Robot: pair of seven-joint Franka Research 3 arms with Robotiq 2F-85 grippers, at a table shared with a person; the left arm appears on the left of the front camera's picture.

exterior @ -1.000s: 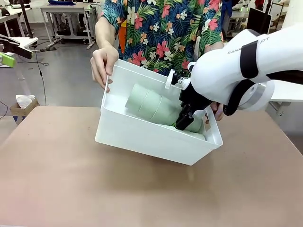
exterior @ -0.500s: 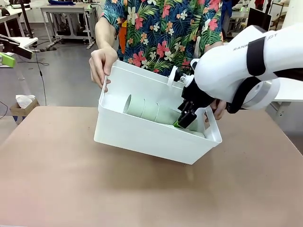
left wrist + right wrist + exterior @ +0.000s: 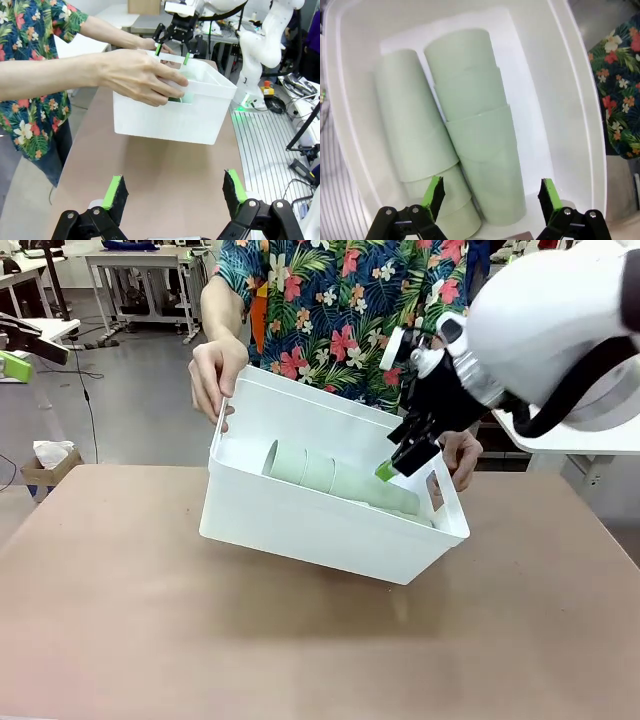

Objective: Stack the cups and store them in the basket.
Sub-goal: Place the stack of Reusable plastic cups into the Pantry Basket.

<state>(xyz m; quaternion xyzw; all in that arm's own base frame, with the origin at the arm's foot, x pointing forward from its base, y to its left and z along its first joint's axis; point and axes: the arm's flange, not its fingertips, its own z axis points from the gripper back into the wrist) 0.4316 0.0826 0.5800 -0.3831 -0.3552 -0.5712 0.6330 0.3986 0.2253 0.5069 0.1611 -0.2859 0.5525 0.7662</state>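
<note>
A person's hands (image 3: 218, 375) hold the white basket (image 3: 300, 530) tilted above the far middle of the table. Pale green cups (image 3: 325, 475) lie nested on their sides inside it. In the right wrist view they form two stacks, one (image 3: 415, 140) beside the other (image 3: 475, 125), against the basket's white wall (image 3: 560, 75). My right gripper (image 3: 400, 462) hangs open just above the basket's right end, holding nothing, its fingers (image 3: 491, 192) apart over the stacks. My left gripper (image 3: 174, 185) stands open high over the table, well short of the basket (image 3: 200, 115).
The brown tabletop (image 3: 300, 650) lies bare in front of the basket. The person stands at the far edge, one hand (image 3: 140, 77) at the basket's left end, the other (image 3: 462, 455) at its right end. A ribbed metal strip (image 3: 260, 150) runs beside the table.
My right gripper has opened, let go of the cup stack and risen out of the basket. The stack stays lying inside. The basket shifted slightly in the person's hands.
</note>
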